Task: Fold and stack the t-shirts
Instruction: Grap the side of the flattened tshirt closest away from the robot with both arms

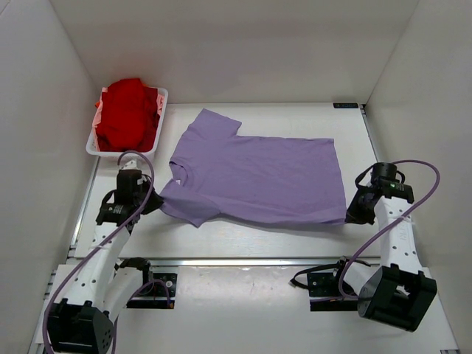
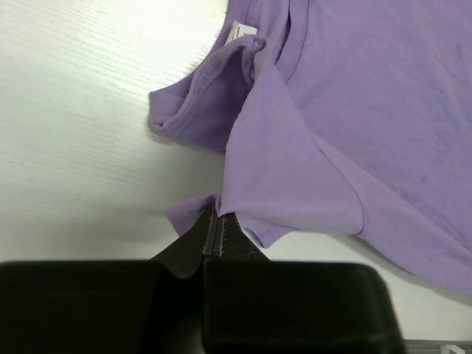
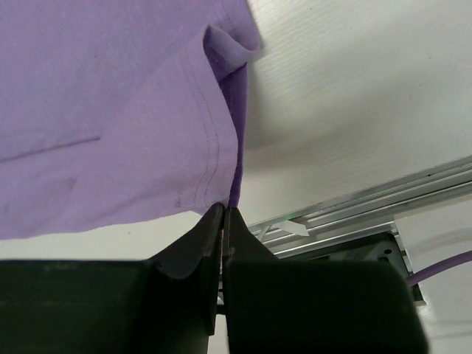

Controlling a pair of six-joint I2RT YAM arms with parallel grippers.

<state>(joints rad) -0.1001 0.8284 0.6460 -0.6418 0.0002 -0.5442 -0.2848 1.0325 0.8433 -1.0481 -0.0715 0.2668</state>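
At the near edge of the bench (image 1: 354, 122), I am pinching the lavender t-shirt (image 1: 258, 177), left fingers (image 2: 216, 221) clamped on its sleeve and right fingers (image 3: 223, 215) clamped on its hem corner, so that this edge can be folded over. The red t-shirt (image 1: 127, 116) is lying bunched in the tray (image 1: 91, 149).

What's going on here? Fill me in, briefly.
The purple shirt lies spread on the table, gripped in two places. The left pincer is shut on its near sleeve, and the right pincer is shut on its near hem corner. It is not yet folded. The red shirt sits bunched in the white tray at the far left.
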